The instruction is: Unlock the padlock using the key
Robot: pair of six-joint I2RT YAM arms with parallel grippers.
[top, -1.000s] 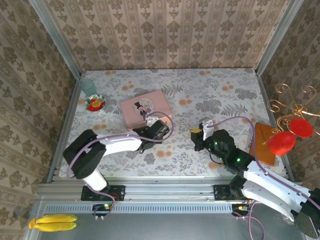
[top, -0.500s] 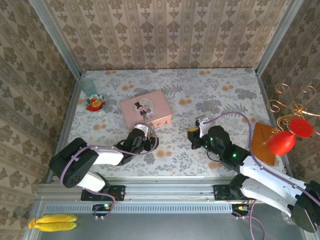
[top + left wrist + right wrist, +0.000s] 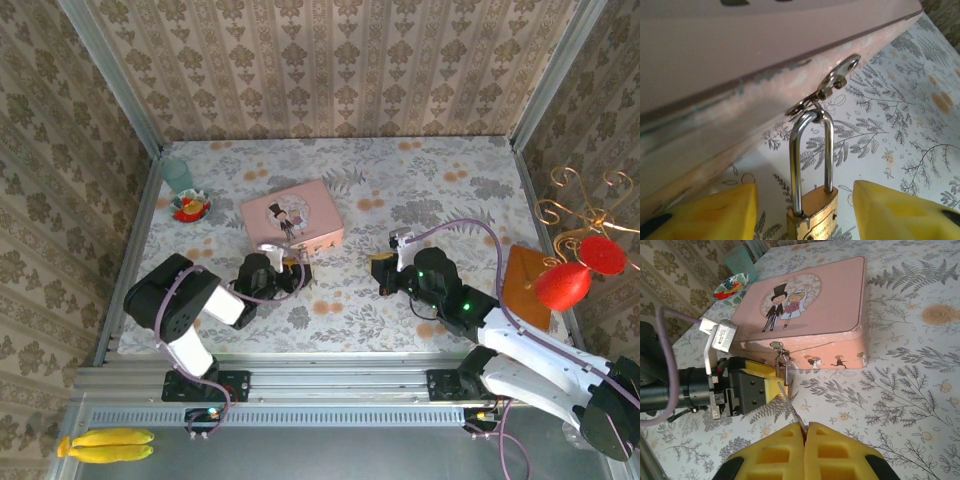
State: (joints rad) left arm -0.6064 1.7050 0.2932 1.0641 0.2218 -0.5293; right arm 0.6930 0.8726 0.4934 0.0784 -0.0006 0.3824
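**While the padlock hangs from the tin, your key sits well short of it**

Where the pink tin (image 3: pixel 292 218) lies at mid-table, its hasp (image 3: pixel 832 85) sticks out from the near front edge, and the padlock (image 3: pixel 812 220) hangs from it by its shackle (image 3: pixel 795 150). The wrist view shows the brass body dangling upright, just clear of the tin's side.

Your left gripper (image 3: pixel 805 207) straddles that body. Its yellow fingers (image 3: pixel 715 210) stand one on each side with a visible strip of floral table (image 3: pixel 900 110) between each pad and the brass, so the jaws are parted and grip nothing.

Your right gripper (image 3: pixel 805 432) is pressed fully together on the key (image 3: pixel 791 407) – only the thin silvery blade shows, poking out from between the pads and pointing up towards the padlock. The blade's tip ends well short of the brass body, with a wide gap to the left gripper's fingers.

From above, the two grippers face each other along the tin's front edge – left one tucked under the near corner, right one a good way off to the side. A teal cup (image 3: pixel 178 174) and a small colourful bowl (image 3: pixel 190 207) sit close together, at the far left of the table.
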